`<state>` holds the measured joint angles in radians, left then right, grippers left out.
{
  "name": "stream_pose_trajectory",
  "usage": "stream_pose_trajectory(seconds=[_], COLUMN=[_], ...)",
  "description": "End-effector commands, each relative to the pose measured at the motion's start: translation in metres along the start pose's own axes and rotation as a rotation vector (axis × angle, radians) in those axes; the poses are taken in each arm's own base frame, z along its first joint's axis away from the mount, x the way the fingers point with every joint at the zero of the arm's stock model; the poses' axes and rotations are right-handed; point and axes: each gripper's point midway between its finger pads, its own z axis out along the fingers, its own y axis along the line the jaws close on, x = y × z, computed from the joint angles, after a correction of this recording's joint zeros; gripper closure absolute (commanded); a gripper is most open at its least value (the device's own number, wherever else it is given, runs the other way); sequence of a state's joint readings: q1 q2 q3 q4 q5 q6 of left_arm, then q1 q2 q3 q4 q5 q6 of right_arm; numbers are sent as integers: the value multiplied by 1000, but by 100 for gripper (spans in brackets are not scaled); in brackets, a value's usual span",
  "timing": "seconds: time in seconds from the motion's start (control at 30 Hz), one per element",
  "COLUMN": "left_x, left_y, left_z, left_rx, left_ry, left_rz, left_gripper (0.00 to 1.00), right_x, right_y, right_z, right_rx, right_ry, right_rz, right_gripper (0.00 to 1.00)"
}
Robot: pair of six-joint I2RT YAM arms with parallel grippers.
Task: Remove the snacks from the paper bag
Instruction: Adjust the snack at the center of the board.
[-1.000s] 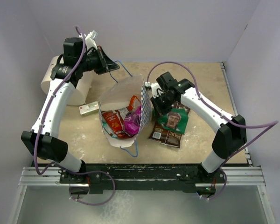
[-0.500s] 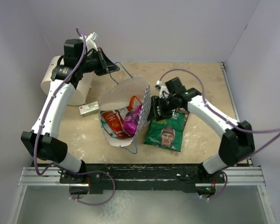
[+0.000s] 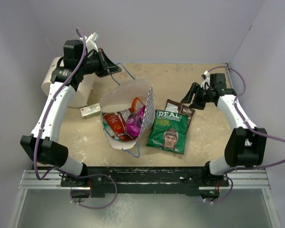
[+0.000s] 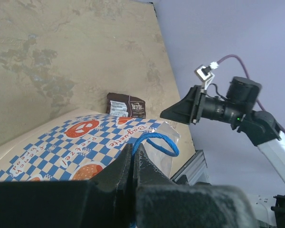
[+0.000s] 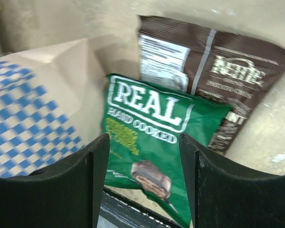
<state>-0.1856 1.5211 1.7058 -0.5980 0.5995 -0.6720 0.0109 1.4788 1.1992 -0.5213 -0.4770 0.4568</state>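
Observation:
The paper bag lies open in mid-table, with a red-orange snack and a magenta one showing inside. My left gripper is shut on the bag's blue cord handle, the fingertips pinching the cord above the bag's patterned side. A green snack packet lies flat on the table right of the bag, overlapping a dark brown packet. My right gripper hangs open and empty, up and to the right of them. In its wrist view, the right gripper frames the green packet and the brown one.
A big white cylinder stands at the far left behind my left arm. A small whitish box lies left of the bag. Walls close the table at the back and right.
My right gripper opened and dropped the green packet onto the brown one, then drew back to the right and away from the bag. The left arm kept still.

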Motion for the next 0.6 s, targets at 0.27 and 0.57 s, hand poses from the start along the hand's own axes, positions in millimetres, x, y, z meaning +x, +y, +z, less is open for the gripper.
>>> stream_pose_trajectory(seconds=[0.27, 0.57], left_x=[-13, -11], left_y=[-19, -16], left_z=[-9, -8], left_rx=[64, 51], left_ry=[-48, -39], left_rz=[22, 13], left_gripper=[100, 100], right_x=[39, 62], right_y=[-71, -74], right_z=[36, 60], right_rx=[62, -20], right_ry=[118, 160], right_rz=[47, 118], right_gripper=[39, 54])
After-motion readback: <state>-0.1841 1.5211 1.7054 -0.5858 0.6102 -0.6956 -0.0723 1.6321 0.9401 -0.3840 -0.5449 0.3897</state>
